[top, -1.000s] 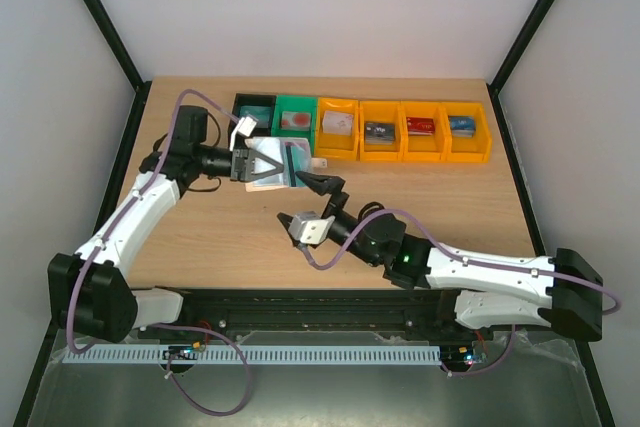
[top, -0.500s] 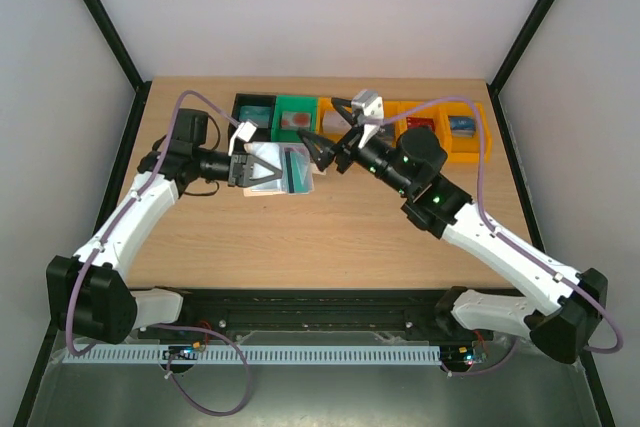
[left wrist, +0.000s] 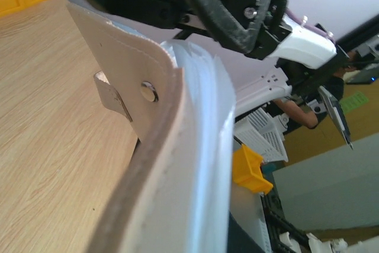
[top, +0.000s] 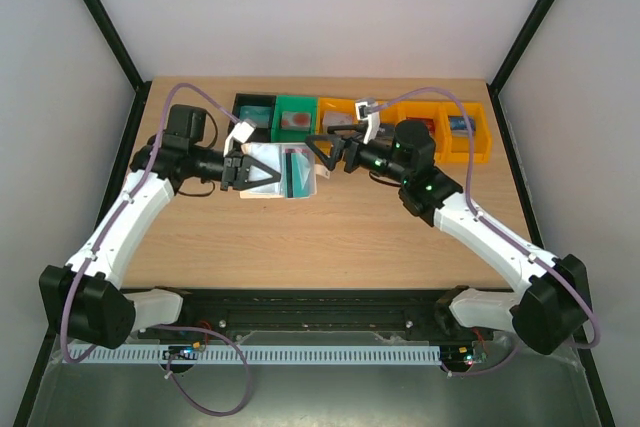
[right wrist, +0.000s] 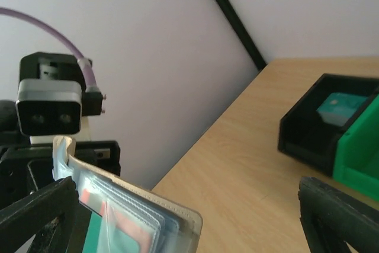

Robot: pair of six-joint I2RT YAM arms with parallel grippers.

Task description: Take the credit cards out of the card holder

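My left gripper [top: 243, 169] is shut on the card holder [top: 268, 169], holding it up above the table with its beige cover bent open. In the left wrist view the card holder [left wrist: 177, 164] fills the frame, its snap and tab showing. A teal credit card [top: 298, 171] shows in its sleeves. In the right wrist view the sleeves [right wrist: 127, 214] show teal and red cards. My right gripper [top: 322, 155] is open, its fingers either side of the holder's free edge. The same gripper [right wrist: 186, 205] has that edge between its fingers [right wrist: 35, 211]; I cannot tell if they touch.
A row of bins stands along the table's far edge: a black bin [top: 252, 112], a green bin [top: 295, 119] and several orange bins [top: 465, 135], most with a card inside. The black bin [right wrist: 314, 128] holds a teal card [right wrist: 340, 108].
My right arm swung from the near middle of the table up to the card holder, then turned its open fingers around the holder's free edge. My left arm drew back slightly, still gripping.
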